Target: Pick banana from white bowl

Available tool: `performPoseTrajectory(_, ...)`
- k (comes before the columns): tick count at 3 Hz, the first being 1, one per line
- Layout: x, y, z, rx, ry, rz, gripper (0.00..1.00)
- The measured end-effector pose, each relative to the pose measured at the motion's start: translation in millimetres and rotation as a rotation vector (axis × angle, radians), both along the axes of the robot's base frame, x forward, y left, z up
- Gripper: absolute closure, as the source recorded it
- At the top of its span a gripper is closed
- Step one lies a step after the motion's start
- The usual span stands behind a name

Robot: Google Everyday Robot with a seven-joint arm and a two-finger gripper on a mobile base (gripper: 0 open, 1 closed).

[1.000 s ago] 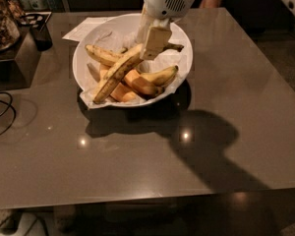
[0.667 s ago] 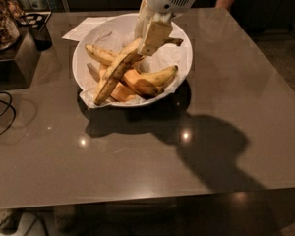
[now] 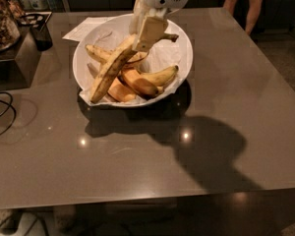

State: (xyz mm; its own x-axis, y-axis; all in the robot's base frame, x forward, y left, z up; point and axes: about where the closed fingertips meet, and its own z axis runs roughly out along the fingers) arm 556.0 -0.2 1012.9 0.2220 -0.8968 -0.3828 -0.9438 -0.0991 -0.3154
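Observation:
The white bowl (image 3: 183, 36) lined with crumpled white paper sits at the far middle of the table. The long speckled banana (image 3: 110, 73) lies slanted across it, its lower tip at the bowl's front left and its dark stem end raised toward the back right. My gripper (image 3: 146, 29) reaches down from the top of the view. Its cream fingers (image 3: 150, 31) are closed around the banana's upper part near the stem. A shorter curved banana (image 3: 160, 76) and stubby orange-yellow pieces (image 3: 119, 89) lie under and beside it.
A sheet of paper (image 3: 86, 28) lies behind the bowl at the left. A dark container (image 3: 39, 31) and a cluttered stand (image 3: 5, 28) are at the far left, with a black cable (image 3: 2, 112) on the left edge. A person's legs (image 3: 243, 1) stand behind the table.
The gripper has stayed on the banana and lifted slightly. The banana's stem end has risen, while its lower tip still rests in the bowl.

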Motion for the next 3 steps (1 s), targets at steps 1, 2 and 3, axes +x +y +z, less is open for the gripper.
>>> performPoseTrajectory(1,-11.8,8.2,19.7,0.077,0.003,-0.012,1.00)
performPoseTrajectory(2,-15.1,11.5,22.7,0.067,-0.010,-0.015,1.00)
performPoseTrajectory(3,-31.8,12.9,27.2,0.070,0.011,-0.066,1.00)
